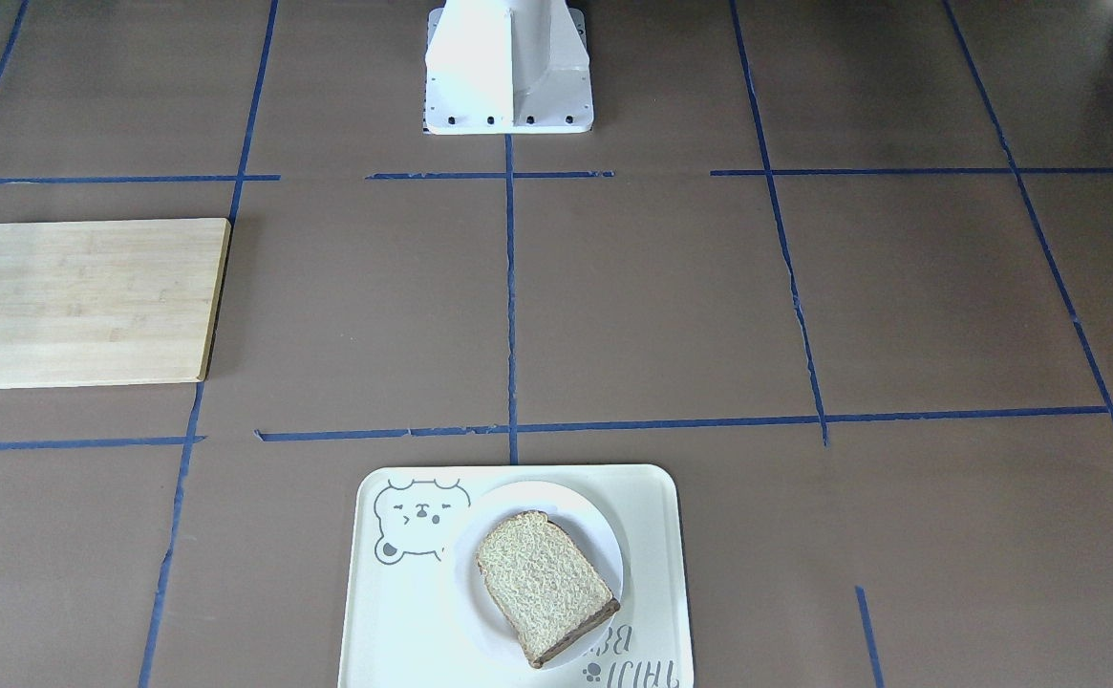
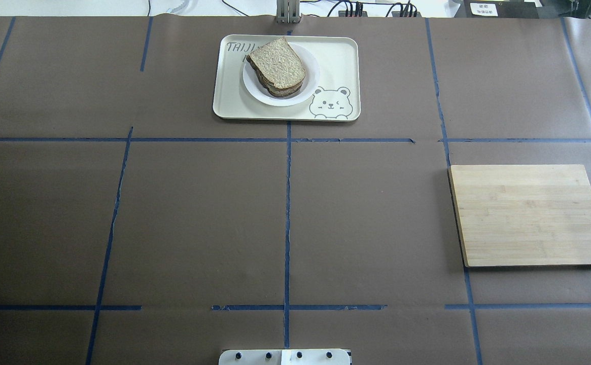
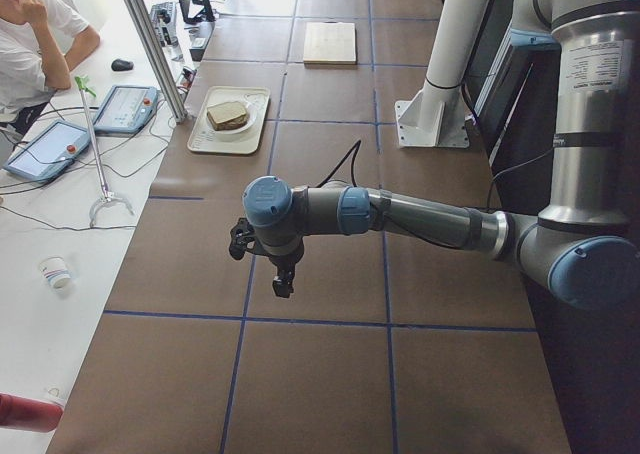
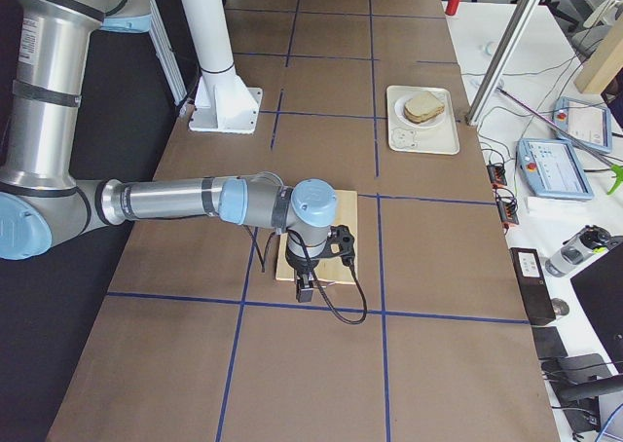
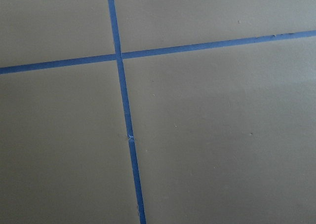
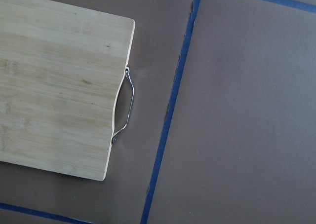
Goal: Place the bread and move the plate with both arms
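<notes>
Overhead exterior view: bread (image 2: 276, 63) is lying flat on the plate (image 2: 309, 87), domed top pointing toward the far edge of the bench. Something darker is showing beneath the slice; cannot tell what. The plate is sitting inside the bear tray (image 2: 337, 60), which is resting at the middle of the far edge. A wooden cutting board (image 2: 528, 213) is lying toward the bench's right end. The left gripper (image 3: 283, 279) is hanging above bare bench near the left end, and the right gripper (image 4: 305, 288) is hanging over bare bench just past the board's handle. Both are holding nothing; finger spread cannot be told from these side views.
</notes>
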You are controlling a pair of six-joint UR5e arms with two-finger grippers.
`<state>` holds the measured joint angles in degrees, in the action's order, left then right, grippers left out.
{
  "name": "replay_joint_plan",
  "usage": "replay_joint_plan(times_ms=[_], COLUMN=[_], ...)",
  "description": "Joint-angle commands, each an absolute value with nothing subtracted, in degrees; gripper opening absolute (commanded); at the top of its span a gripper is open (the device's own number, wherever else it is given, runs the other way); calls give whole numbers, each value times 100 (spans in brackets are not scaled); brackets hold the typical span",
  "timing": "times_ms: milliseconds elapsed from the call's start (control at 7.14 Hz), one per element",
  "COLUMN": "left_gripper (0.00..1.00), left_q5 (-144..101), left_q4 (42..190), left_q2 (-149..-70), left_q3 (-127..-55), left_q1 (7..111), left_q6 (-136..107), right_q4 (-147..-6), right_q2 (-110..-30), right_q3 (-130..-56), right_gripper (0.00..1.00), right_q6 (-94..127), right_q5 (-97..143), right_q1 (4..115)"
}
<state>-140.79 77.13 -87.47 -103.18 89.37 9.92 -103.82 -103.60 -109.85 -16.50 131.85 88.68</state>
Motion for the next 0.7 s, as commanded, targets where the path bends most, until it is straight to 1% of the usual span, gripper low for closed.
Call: replay_joint_plan(times_ms=[0, 140, 280, 420, 560], left_gripper=[100, 100, 100, 100, 100], left_q5=[-14080, -14124, -14028, -13035, -12712], left_q4=[7857, 7884, 7875, 7875, 7823], left_q2=[-8684, -8684, -8666, -8718, -8719], left_q3=[-10328, -10275, -10396, -10406, -10371], left_q1=[8938, 8938, 8938, 8938, 8938], left_q6=[985, 984, 958, 923, 914], right_q4=[-10389, -10371, -10362, -10336, -10336], right_q2=[-10362, -10362, -10362, -10362, -10345], right_q3=[-10986, -10986, -10986, -10978, -10978], right_gripper=[100, 100, 100, 100, 100], right_q6=[-1548, -1442, -1450, -1450, -1441], right_q5=[13279, 13298, 13298, 13289, 13289], right_q1=[8886, 8886, 8886, 8886, 8886])
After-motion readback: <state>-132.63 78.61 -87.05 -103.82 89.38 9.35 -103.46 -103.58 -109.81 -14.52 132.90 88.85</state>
